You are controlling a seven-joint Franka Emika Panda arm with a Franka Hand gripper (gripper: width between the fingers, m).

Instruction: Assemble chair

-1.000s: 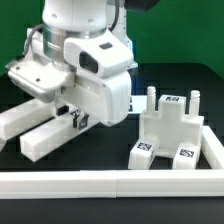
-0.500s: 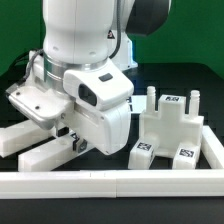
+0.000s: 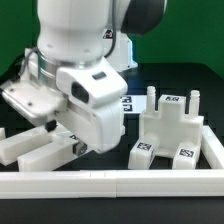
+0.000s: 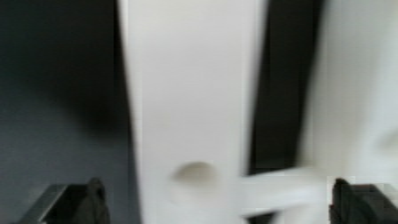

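The end effector [image 4: 222, 205] hangs released, fingers straddling a white chair slab [image 4: 187, 100]; the nearby chair block [image 3: 165, 125] bears square black-and-white marker tags [image 3: 143, 151].

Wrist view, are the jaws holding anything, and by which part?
The gripper holds nothing: its jaws stand wide apart, not pressing the long white chair part between them.

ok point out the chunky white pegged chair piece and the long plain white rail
chunky white pegged chair piece [image 3: 165, 128]: exterior view, its plain white middle
long plain white rail [image 3: 110, 183]: exterior view, middle of its length
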